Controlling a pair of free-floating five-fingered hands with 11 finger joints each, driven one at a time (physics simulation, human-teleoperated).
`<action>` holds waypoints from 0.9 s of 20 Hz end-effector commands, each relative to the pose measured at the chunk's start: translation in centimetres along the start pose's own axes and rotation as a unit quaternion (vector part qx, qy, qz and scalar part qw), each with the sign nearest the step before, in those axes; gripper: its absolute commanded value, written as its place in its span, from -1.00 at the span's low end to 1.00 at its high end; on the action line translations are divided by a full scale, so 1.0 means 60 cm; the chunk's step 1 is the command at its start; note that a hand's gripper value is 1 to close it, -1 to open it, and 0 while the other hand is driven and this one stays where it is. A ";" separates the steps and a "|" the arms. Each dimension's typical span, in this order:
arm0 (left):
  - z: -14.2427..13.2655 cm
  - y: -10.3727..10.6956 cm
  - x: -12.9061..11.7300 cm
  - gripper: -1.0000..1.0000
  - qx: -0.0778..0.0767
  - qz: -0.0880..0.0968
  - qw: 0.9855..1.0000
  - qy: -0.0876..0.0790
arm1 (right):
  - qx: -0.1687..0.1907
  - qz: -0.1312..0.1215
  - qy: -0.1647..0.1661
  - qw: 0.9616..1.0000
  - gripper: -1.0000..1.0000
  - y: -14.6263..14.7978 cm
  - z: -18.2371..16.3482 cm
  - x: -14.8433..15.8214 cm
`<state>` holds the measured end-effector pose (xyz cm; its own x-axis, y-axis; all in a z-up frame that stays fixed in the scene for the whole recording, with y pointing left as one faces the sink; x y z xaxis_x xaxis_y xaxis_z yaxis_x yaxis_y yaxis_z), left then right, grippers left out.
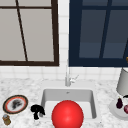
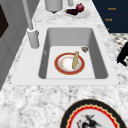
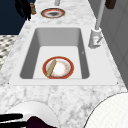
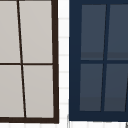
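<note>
**Spotter:** Count things for me.

**Operator:** I see two red-rimmed plates. One plate [image 2: 69,63] lies flat in the sink [image 2: 98,53] with one stick [image 2: 75,60] laid across it; a small brown scrap [image 2: 84,49] sits on the basin floor just beside it. The other, a patterned plate [image 1: 15,104], lies on the surface [image 1: 25,87] left of the sink, with one small jar [image 1: 6,119] near it at the front edge. One white dish [image 1: 117,110] at the right carries an aubergine [image 1: 119,103] and a red fruit [image 1: 126,109], behind it one grey canister [image 1: 123,82]. One faucet [image 1: 68,77] stands behind the basin. One red ball [image 1: 67,115] covers the basin's front in my front view.

**Spotter:** Hands?

**Operator:** My left hand [image 1: 37,110] hovers at the sink's left rim, between the patterned plate and the basin, fingers curled downward and clamped on nothing I can see. At the right edge, above the dish, a dark bit shows; I cannot tell whether it is my right hand.

**Spotter:** Room to move?

**Operator:** The left hand sits close to the rim and near the surface's front edge. The strip of surface behind the basin is bare but for the faucet.
</note>
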<state>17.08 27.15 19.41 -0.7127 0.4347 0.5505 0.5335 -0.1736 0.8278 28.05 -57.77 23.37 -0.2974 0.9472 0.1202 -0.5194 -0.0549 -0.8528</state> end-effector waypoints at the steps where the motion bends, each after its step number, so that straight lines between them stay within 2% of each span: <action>1: 0.000 0.000 0.000 0.00 0.000 0.000 1.000 0.000 | -0.022 0.025 -0.014 0.999 -1.00 -0.021 -0.004 0.006; 3: 0.000 0.000 0.000 0.00 0.000 0.000 1.000 0.000 | -0.035 0.034 -0.025 0.998 -1.00 -0.023 -0.009 0.009; 7: 0.000 0.000 0.000 0.00 0.000 0.000 1.000 0.000 | -0.034 0.053 -0.031 0.998 -1.00 -0.030 -0.017 0.021; 9: 0.000 0.000 0.000 0.00 0.000 0.000 1.000 0.000 | -0.032 0.040 -0.041 0.998 -1.00 -0.032 -0.027 0.033; 10: 0.000 0.000 0.000 0.00 0.000 0.000 1.000 0.000 | -0.025 0.013 -0.040 0.999 -1.00 -0.022 -0.041 0.033; 11: 0.000 0.000 0.000 0.00 0.000 0.000 1.000 0.000 | -0.026 0.000 -0.024 0.999 -1.00 -0.025 -0.052 0.031; 13: 0.000 0.000 0.000 0.00 0.000 0.000 1.000 0.000 | -0.016 0.016 -0.030 0.999 -1.00 -0.020 -0.074 0.047; 16: 0.000 0.000 0.000 0.00 0.000 0.000 1.000 0.000 | -0.005 0.019 -0.013 1.000 -1.00 -0.019 -0.112 0.063; 18: 0.000 0.000 0.000 0.00 0.000 0.000 1.000 0.000 | 0.004 0.023 -0.012 1.000 -1.00 -0.021 -0.129 0.072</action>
<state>17.08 27.15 19.41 -0.7127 0.4347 0.5505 0.5335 -0.1736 0.8278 32.48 -52.50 21.73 -0.3301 0.9372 0.1126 -0.4824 -0.0650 -0.8735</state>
